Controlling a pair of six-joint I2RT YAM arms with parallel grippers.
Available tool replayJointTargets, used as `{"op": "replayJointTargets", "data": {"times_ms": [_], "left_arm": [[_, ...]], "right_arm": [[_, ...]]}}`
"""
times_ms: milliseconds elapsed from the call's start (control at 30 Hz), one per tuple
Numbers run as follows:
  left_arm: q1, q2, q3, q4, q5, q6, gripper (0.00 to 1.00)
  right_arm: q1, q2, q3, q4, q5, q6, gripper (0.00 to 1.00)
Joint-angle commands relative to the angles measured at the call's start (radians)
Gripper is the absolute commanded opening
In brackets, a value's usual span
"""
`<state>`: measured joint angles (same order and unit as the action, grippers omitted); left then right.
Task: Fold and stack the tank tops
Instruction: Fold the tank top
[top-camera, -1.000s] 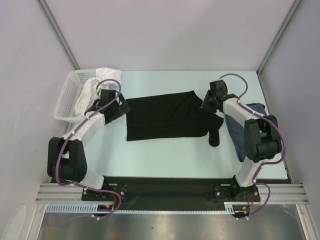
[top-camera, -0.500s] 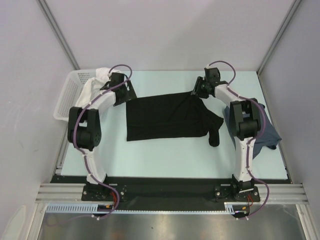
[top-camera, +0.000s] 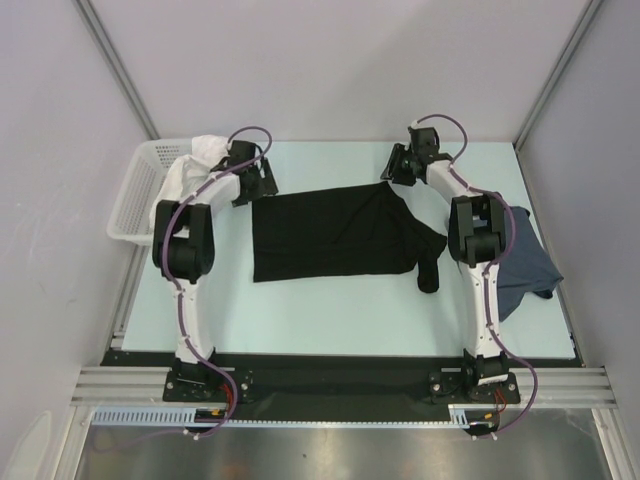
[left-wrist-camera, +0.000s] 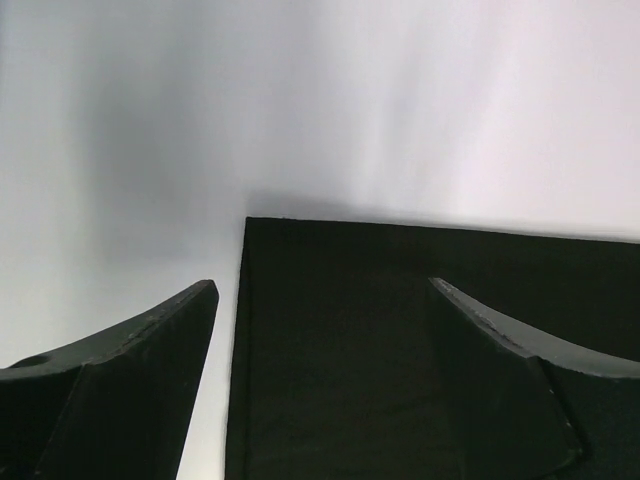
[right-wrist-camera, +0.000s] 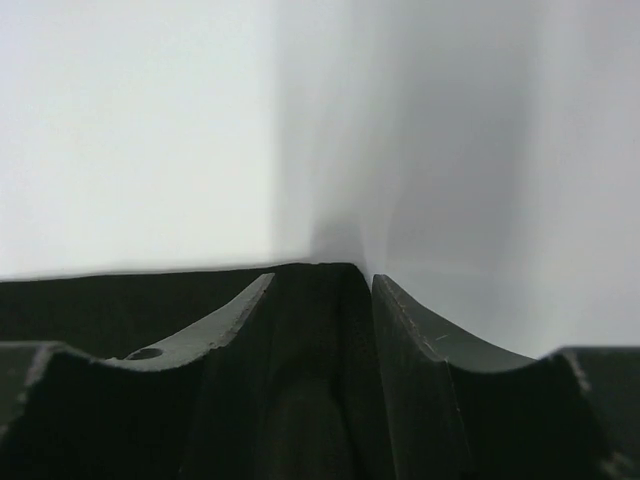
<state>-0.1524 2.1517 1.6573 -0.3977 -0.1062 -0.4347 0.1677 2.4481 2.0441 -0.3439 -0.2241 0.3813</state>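
Note:
The black tank top (top-camera: 335, 235) lies spread flat in the middle of the table, one strap (top-camera: 430, 265) trailing toward the front right. My left gripper (top-camera: 262, 185) hangs over its back-left corner, open wide. In the left wrist view that corner (left-wrist-camera: 400, 330) lies below and between the fingers (left-wrist-camera: 322, 285), untouched. My right gripper (top-camera: 395, 170) is at the back-right corner. In the right wrist view its fingers (right-wrist-camera: 323, 277) stand partly apart with a fold of black cloth (right-wrist-camera: 315, 340) between them. The slate-blue tank top (top-camera: 525, 255) lies crumpled at the right, behind the right arm.
A white lattice basket (top-camera: 135, 195) with white cloth (top-camera: 190, 165) in it stands at the table's left edge, right behind the left arm. Grey walls close in the table at the back and on both sides.
Both arms have stretched toward the back. The left gripper went from the top's left edge to its back-left corner. The right gripper's jaws have widened around the cloth.

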Motion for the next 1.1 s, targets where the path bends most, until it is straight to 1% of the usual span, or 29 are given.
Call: {"op": "replayJointTargets", "data": {"times_ms": [0,33,167,200,233,300,333,367,400,433,467,533,600,633,700,733,800,833,867,1067], "left_arm": [[0.014,0.033,0.050,-0.015,0.016,0.011,0.89],[0.017,0.049,0.059,-0.016,0.028,0.007,0.86],[0.025,0.071,0.070,-0.012,0.054,0.002,0.84],[0.027,0.074,0.074,-0.019,0.053,0.001,0.83],[0.027,0.083,0.087,-0.023,0.053,-0.001,0.80],[0.033,0.096,0.105,-0.042,0.048,-0.007,0.80],[0.036,0.109,0.120,-0.044,0.054,-0.009,0.80],[0.040,0.114,0.128,-0.047,0.059,-0.010,0.80],[0.042,0.120,0.136,-0.058,0.066,-0.012,0.78],[0.045,0.128,0.143,-0.061,0.072,-0.012,0.72],[0.047,0.131,0.157,-0.064,0.076,-0.012,0.70],[0.047,0.143,0.173,-0.075,0.077,-0.016,0.67],[0.050,0.155,0.188,-0.090,0.068,-0.019,0.64],[0.051,0.160,0.200,-0.092,0.069,-0.022,0.56],[0.054,0.177,0.217,-0.110,0.072,-0.027,0.49],[0.054,0.184,0.237,-0.121,0.072,-0.026,0.42],[0.056,0.194,0.251,-0.142,0.065,-0.032,0.33],[0.056,0.192,0.252,-0.142,0.065,-0.030,0.09],[0.056,0.191,0.254,-0.142,0.059,-0.030,0.00],[0.054,0.149,0.265,-0.138,0.031,-0.012,0.00]], "right_arm": [[0.001,0.038,0.062,-0.026,-0.012,-0.019,0.48],[0.001,0.043,0.067,-0.029,-0.014,-0.019,0.48],[0.004,0.066,0.080,-0.027,-0.026,-0.024,0.48],[0.006,0.069,0.088,-0.029,-0.024,-0.025,0.45],[0.007,0.081,0.096,-0.030,-0.024,-0.028,0.37],[0.009,0.094,0.117,-0.041,-0.024,-0.030,0.34],[0.010,0.100,0.119,-0.044,-0.023,-0.032,0.29],[0.010,0.100,0.119,-0.043,-0.018,-0.028,0.28],[0.010,0.101,0.119,-0.043,-0.017,-0.027,0.25],[0.010,0.101,0.119,-0.043,-0.015,-0.027,0.22],[0.010,0.101,0.119,-0.044,-0.012,-0.025,0.14],[0.012,0.103,0.119,-0.044,-0.012,-0.027,0.09],[0.010,0.101,0.119,-0.043,-0.011,-0.024,0.06],[0.010,0.100,0.120,-0.043,-0.012,-0.025,0.05],[0.010,0.097,0.119,-0.043,-0.012,-0.024,0.03],[0.010,0.098,0.119,-0.043,-0.014,-0.024,0.02],[0.012,0.097,0.122,-0.043,-0.014,-0.022,0.00],[0.010,0.097,0.123,-0.043,-0.012,-0.022,0.00],[0.010,0.095,0.128,-0.044,-0.009,-0.022,0.00],[0.012,0.049,0.122,-0.047,0.011,-0.032,0.00]]}}
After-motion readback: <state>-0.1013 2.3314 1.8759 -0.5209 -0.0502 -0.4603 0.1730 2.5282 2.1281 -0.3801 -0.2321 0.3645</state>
